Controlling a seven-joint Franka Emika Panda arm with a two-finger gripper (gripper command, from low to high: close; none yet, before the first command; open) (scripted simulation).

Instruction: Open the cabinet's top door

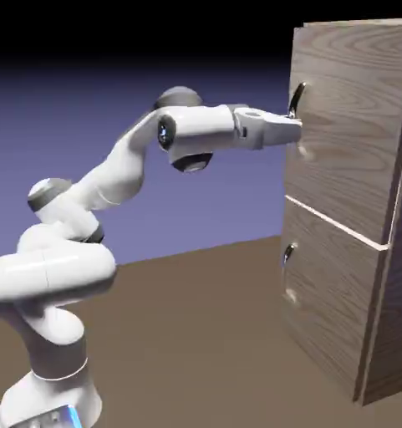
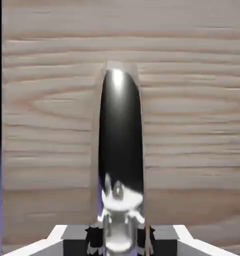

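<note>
Item: white two-finger tool [image 1: 296, 131], closing down on the curved silver metal handle [image 2: 120, 135] of the cabinet's large upper wood-grain door [image 1: 354, 125]; its fingertips are flanking the handle's lower part, with the metal filling the small space between them.
Item, location: the upper door is standing directly ahead of the tool, looking closed; most of the visible handle is rising above the tool. The shorter wood-grain lower door [image 1: 329, 292], with its own small curved metal handle [image 1: 288, 253], is sitting below the tool.

Faults to be expected:
– Slipping: the handle is looking smooth and rounded, so a weak pinch could be sliding off during the pull.
– Twisting: the tool is gripping off the handle's middle, so the load could be turning the handle between the fingertips.
– Binding: the door should be swinging on a hinge; a straight pull without turning could be straining or breaking the grip.

Views compared:
– The hand view is showing the fingertips on either side of the handle and a dark strip beyond the door's near edge; it is leaving out the lower door.
– The exterior view is showing the arm reaching nearly level, and the pale seam [image 1: 338, 222] below the tool; it is not making plain how the fingertips are meeting the metal.
</note>
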